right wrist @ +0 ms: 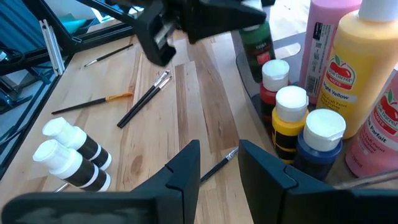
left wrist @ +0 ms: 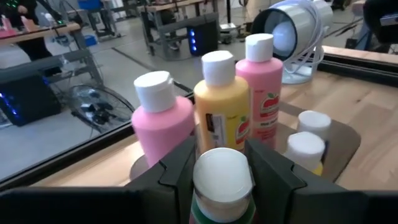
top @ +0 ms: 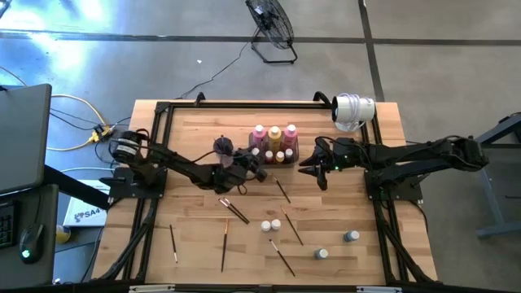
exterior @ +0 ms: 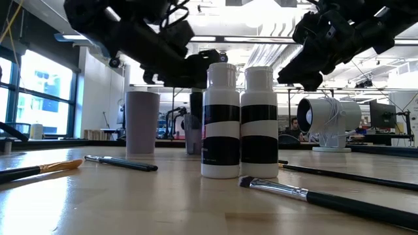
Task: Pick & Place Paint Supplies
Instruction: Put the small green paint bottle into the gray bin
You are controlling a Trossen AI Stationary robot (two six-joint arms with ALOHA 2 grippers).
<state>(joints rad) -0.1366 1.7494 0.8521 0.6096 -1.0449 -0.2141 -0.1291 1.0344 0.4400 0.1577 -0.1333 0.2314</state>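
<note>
Left jaws pinching a small white-capped bottle at the tray; right jaws spread and empty beside it.

Nearest, low in the high view, thin paintbrushes (top: 224, 243) lie scattered on the wooden table (top: 155, 146), with two black-and-white bottles (top: 269, 225) at lower centre and two small grey bottles (top: 337, 245) toward the lower right. Farther up, at centre, the left gripper (left wrist: 222, 180) has its jaws pressed on a tiny white-capped green bottle (left wrist: 222, 183) at the near edge of the dark tray (right wrist: 252, 59). The right gripper (right wrist: 219, 163) hangs just right of the tray, jaws apart, nothing between them. In the tray stand two tall pink bottles (top: 259, 134) with a yellow-orange bottle (top: 275, 134) between them, and small capped bottles (right wrist: 292, 121) in front. Beyond, upper right, sits a white lamp (top: 353, 110).
</note>
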